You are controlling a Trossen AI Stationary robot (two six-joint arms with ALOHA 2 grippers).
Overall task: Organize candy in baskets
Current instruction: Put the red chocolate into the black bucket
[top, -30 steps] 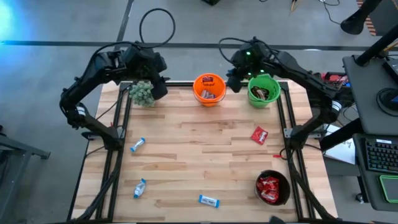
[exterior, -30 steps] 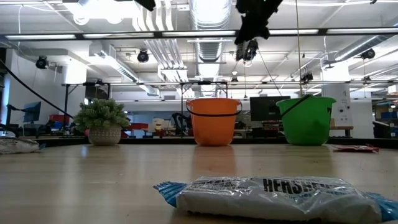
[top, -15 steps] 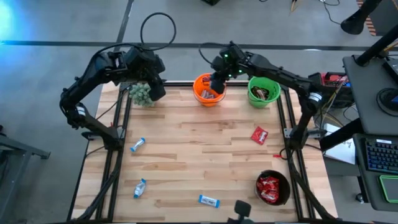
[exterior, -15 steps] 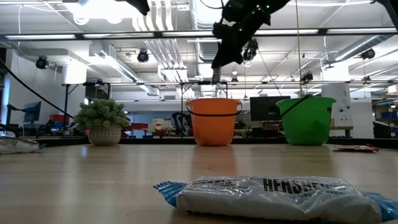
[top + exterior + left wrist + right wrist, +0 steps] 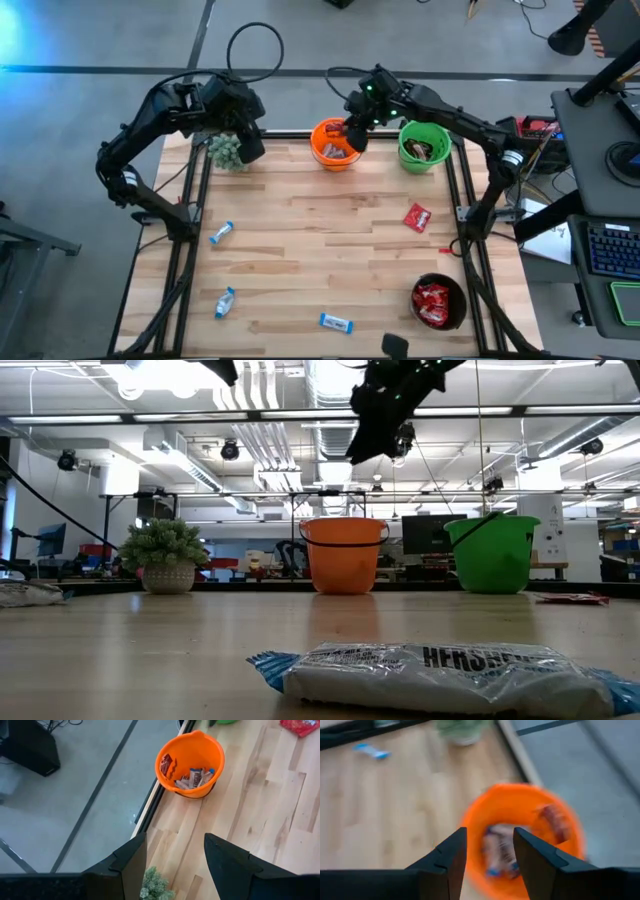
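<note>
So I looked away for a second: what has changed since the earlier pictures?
The right gripper swung from beside the green basket to above the orange basket, fingers open and empty. The left gripper, the loose candy and the black basket stayed put.

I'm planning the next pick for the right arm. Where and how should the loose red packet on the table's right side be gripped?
The red packet lies flat and alone on the bare wood, between the green basket and the black basket. Probably best to come straight down from above and pinch across its narrower width at the middle, since nothing crowds it.

Pale planked wood table point(image 5: 330, 240); glossy orange plastic basket point(image 5: 218, 755).
</note>
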